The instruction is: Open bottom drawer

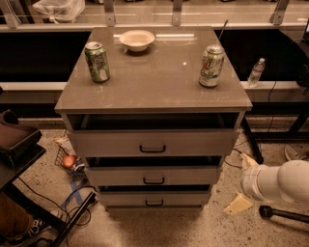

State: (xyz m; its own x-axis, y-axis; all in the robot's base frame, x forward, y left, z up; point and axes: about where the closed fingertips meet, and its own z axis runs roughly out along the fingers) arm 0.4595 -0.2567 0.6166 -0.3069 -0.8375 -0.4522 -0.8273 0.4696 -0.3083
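Gripper point(244, 183) gapes right of slim grey bottom drawer point(154, 198).

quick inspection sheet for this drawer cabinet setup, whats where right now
surface: grey cabinet top, carrying three items
job's things: bottom drawer, lowest of three, dark gap above its front, handle untouched
clutter: green can at left, bowl at back, second can at right
grippers: gripper low beside the cabinet's right side, fingers spread, holding nothing, apart from the drawer
cables: loose cables on the floor at left
surroundings: water bottle on the ledge at right, plastic bag back left, speckled floor
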